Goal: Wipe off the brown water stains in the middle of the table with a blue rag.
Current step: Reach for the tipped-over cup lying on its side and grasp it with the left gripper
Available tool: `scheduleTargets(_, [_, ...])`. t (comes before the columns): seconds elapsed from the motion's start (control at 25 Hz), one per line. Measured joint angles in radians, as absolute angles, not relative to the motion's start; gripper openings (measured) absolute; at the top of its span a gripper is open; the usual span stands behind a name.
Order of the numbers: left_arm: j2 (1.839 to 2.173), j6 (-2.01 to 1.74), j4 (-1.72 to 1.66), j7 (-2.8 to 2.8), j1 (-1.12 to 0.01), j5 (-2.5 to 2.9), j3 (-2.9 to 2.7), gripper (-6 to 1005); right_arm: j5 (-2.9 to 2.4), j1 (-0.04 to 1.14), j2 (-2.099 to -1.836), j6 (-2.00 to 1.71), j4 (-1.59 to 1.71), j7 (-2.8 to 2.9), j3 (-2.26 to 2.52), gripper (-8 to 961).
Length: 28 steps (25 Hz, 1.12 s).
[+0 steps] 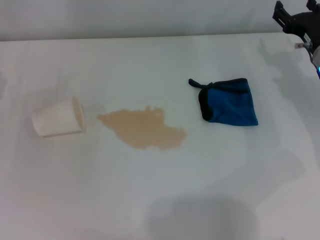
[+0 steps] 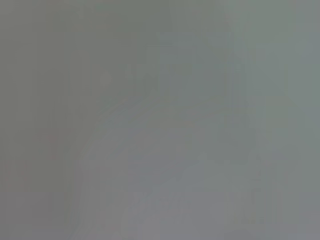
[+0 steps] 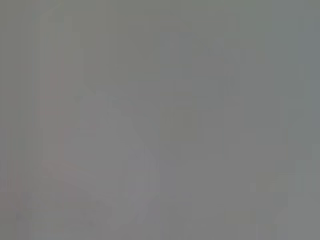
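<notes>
The brown water stains [image 1: 143, 128] form a ragged tan puddle in the middle of the white table [image 1: 160, 200]. To their right lies the blue rag [image 1: 231, 101], folded roughly square, with black edging and a short black loop at its far left corner. My right gripper [image 1: 295, 22] hangs at the far right corner of the head view, well beyond and to the right of the rag, only partly in frame. The left gripper is out of sight. Both wrist views show only a plain grey blur.
A pale paper cup [image 1: 59, 118] lies on its side left of the puddle, its mouth toward the stain. The table's far edge [image 1: 150, 37] runs across the top of the head view.
</notes>
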State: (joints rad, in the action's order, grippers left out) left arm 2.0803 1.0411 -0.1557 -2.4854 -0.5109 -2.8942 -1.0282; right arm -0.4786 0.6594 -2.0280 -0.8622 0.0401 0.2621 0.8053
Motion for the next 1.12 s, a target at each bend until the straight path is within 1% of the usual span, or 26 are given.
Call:
scheduleTargets(0.52, [2.08, 1.039, -0.137, -2.489, -0.512, -2.879, -1.091, 876, -0.479, 0.6, -2.028, -0.886, 0.041, 0.267, 0.808, 874])
scheduleTargets(0.84, [2.082, 1.049, -0.142, -2.489, -0.511, -2.88, -1.111, 876, -0.479, 0.59, -2.028, -0.905, 0.038, 0.267, 0.81, 874])
scheduleTargets(1.04, [2.075, 1.049, -0.183, -2.489, -0.513, -2.856, -1.113, 875, -0.479, 0.589, -2.028, -0.918, 0.027, 0.267, 0.806, 874])
scheduleTargets(1.12, [2.067, 1.05, -0.233, -2.479, -0.508, -2.784, -1.113, 875, -0.479, 0.59, -2.028, -0.919, 0.027, 0.27, 0.805, 874])
